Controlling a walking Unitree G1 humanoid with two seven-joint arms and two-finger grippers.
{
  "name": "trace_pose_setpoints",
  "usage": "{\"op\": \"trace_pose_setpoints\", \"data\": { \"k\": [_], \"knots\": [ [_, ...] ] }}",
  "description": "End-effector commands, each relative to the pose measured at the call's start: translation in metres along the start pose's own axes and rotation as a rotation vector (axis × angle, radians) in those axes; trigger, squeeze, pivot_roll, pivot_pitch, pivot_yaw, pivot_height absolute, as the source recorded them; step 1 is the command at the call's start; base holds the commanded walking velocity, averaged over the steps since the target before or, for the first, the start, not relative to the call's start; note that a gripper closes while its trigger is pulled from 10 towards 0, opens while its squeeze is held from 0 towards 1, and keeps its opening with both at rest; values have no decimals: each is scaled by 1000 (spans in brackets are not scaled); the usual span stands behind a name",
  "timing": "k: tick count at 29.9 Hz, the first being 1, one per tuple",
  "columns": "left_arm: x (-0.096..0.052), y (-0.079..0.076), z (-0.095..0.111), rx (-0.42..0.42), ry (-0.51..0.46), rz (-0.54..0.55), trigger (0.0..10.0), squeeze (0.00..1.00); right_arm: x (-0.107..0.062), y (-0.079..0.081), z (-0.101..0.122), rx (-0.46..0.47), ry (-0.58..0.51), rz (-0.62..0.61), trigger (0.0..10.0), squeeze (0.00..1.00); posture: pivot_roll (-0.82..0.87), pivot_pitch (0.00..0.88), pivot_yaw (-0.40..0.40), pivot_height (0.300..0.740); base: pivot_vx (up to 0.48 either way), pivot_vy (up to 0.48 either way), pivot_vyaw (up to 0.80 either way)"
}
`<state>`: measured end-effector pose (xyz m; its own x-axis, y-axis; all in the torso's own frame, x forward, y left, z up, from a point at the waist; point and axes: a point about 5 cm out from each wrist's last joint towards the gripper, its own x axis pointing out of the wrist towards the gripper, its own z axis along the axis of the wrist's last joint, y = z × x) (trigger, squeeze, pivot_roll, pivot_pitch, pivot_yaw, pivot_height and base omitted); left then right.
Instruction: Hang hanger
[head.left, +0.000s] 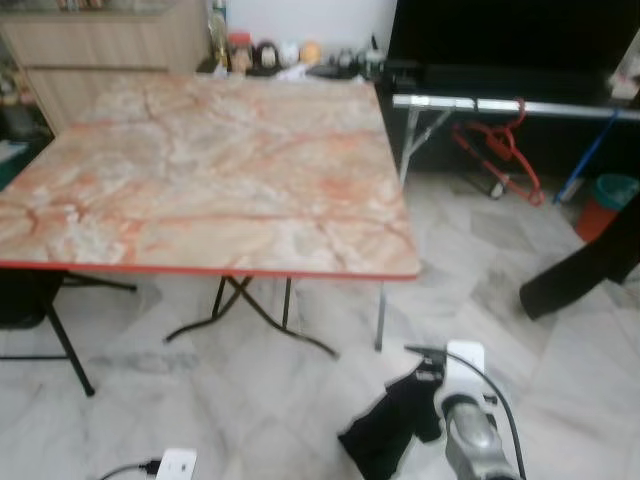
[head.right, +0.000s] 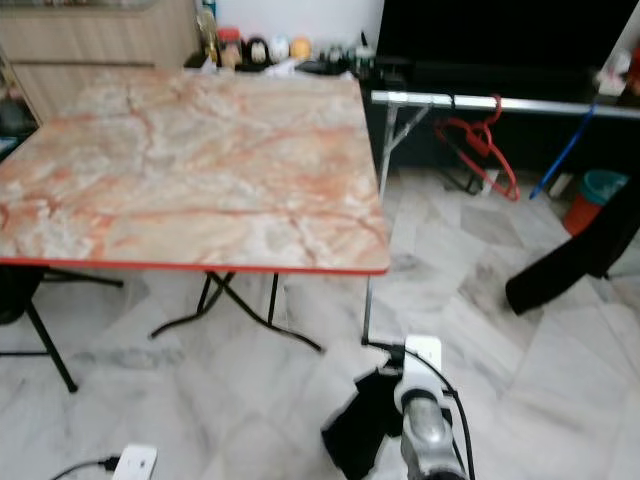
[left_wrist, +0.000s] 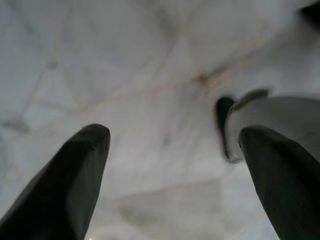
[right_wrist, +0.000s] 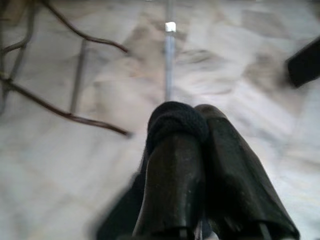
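Observation:
A red hanger (head.left: 503, 148) hangs from a silver rail (head.left: 500, 104) at the back right, in front of a dark cabinet. My right gripper (head.left: 368, 442) is low over the marble floor, near the front right leg of the table and far from the rail. In the right wrist view its two black fingers (right_wrist: 175, 150) are pressed together with a black cloth held between them. My left gripper (left_wrist: 175, 132) hangs over the floor with its fingers spread and nothing between them.
A folding table (head.left: 200, 180) with a pink marble top takes up the left and middle. A black shape (head.left: 585, 265), maybe a person's leg, reaches in from the right. A red-orange bin with a teal top (head.left: 612, 190) stands under the rail. A white part of my left arm is above the floor.

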<state>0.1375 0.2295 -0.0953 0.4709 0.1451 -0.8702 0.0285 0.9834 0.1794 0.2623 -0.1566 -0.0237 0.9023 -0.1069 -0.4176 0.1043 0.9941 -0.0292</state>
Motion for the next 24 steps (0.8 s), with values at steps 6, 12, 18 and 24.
{"op": "trace_pose_setpoints", "data": {
  "k": [6, 12, 18, 24],
  "knots": [
    [1, -4, 1, 21, 1, -13, 10000, 0, 4, -7, 13, -2, -64, -19, 10000, 0, 78, 0, -24, 740, 0, 346, 0],
    [2, -9, 7, 25, -8, -20, 10000, 0, 4, -6, 13, -3, -67, -17, 10000, 0, 77, 0, -24, 740, 0, 358, 0],
    [2, -8, 7, 28, -8, -9, 10000, 0, 4, -6, 14, -5, -70, -17, 10000, 0, 80, 0, -27, 740, 0, 344, 0],
    [1, -5, 6, 31, 2, 11, 10000, 0, 4, -6, 15, -6, -75, -16, 10000, 0, 81, 0, -27, 740, 0, 46, 0]
  ]
}}
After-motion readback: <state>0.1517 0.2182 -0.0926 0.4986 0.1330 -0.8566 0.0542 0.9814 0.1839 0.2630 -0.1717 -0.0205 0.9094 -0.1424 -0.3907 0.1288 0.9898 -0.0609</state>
